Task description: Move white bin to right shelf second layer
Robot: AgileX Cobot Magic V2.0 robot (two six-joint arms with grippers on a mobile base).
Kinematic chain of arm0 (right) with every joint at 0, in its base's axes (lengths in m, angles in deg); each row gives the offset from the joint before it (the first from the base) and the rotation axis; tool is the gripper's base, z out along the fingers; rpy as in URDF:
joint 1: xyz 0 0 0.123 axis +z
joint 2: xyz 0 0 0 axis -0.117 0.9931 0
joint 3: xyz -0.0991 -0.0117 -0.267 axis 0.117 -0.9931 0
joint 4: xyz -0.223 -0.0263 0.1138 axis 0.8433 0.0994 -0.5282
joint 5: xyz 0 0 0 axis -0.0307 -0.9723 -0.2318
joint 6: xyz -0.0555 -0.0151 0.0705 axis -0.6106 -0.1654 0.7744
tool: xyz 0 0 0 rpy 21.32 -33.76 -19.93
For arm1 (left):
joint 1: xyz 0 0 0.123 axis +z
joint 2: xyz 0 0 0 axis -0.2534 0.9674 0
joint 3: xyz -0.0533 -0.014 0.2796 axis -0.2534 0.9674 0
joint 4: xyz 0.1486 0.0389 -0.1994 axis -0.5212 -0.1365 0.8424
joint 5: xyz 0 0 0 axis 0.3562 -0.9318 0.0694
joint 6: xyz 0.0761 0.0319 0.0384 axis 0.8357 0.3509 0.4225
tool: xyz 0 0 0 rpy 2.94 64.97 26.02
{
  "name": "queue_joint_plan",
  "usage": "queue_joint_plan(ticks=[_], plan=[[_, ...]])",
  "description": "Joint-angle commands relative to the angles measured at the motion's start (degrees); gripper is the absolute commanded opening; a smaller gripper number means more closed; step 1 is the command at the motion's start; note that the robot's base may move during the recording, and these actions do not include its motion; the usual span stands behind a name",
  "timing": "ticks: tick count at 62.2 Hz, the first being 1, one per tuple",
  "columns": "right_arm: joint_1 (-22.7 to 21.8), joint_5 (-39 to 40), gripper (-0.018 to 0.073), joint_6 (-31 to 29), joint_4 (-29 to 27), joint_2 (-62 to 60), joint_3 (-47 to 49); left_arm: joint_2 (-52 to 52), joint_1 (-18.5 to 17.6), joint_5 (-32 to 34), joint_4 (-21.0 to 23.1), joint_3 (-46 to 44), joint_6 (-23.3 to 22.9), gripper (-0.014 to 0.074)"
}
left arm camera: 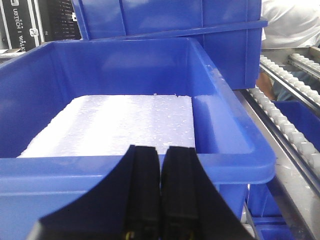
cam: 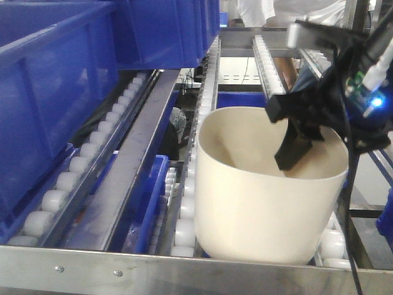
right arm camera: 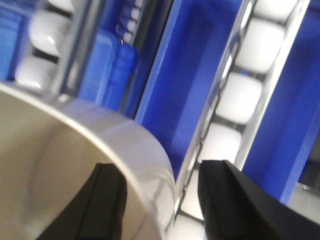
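The roller rack (cam: 132,169) filled the front view, its sloping steel rails lined with rows of white rollers (cam: 92,150) running away from the near steel edge. Large blue crates (cam: 55,92) sat on the left lanes, reaching up to the top left corner. In the left wrist view one such blue crate (left arm camera: 235,135) held a flat white foam slab (left arm camera: 120,122), with another crate stacked behind it.

The white bin (cam: 258,209) stood upright on the rollers of the right lane, close to the near edge of the rack, its mouth open upward.

The right gripper (cam: 301,144) reached down over the bin's far right rim, one black finger (right arm camera: 107,200) inside the wall and the other outside, the jaws spread astride the rim (right arm camera: 135,145); whether they pressed on it could not be told.

The left gripper (left arm camera: 161,200) hung just in front of the blue crate's near wall, its two black fingers pressed together with nothing between them.
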Motion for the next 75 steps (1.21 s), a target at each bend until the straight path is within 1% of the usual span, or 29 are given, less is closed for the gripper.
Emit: queue_joint_plan(ticks=[1, 31, 47, 50, 55, 60, 63, 64, 67, 75], plan=[[0.1, 3.7, 0.0437, -0.2, -0.2, -3.7, 1.6, -0.8, -0.1, 5.0, 0.3, 1.9, -0.4, 0.0085], [0.1, 3.6, 0.0435, -0.2, -0.2, -11.5, 1.6, -0.8, -0.1, 5.0, 0.3, 1.9, -0.4, 0.0085], [0.0, 4.7, 0.0423, -0.2, -0.2, -20.1, 1.4, -0.8, -0.1, 5.0, 0.3, 1.9, -0.4, 0.0085], [-0.2, 4.8, 0.0391, -0.2, -0.2, -22.4, 1.2, -0.8, -0.1, 5.0, 0.3, 1.9, -0.4, 0.0085], [-0.4, 4.6, 0.0282, -0.2, -0.2, -26.2, 0.7, -0.8, -0.1, 5.0, 0.3, 1.9, -0.4, 0.0085], [-1.9, 4.5, 0.0144, -0.2, -0.2, -29.8, -0.5, -0.8, -0.1, 5.0, 0.3, 1.9, -0.4, 0.0085], [-3.4, 4.5, 0.0044, -0.2, -0.1, -32.6, -1.8, -0.8, -0.1, 5.0, 0.3, 1.9, -0.4, 0.0085], [-3.9, 4.6, 0.0036, -0.2, -0.1, -33.3, -2.2, -0.8, -0.1, 5.0, 0.3, 1.9, -0.4, 0.0085], [-5.9, 4.6, 0.0062, -0.2, -0.1, -36.2, -3.8, -0.8, -0.1, 5.0, 0.3, 1.9, -0.4, 0.0085], [-11.4, 4.7, 0.0056, -0.2, 0.0, -44.1, -8.7, -0.8, -0.1, 5.0, 0.3, 1.9, -0.4, 0.0085]])
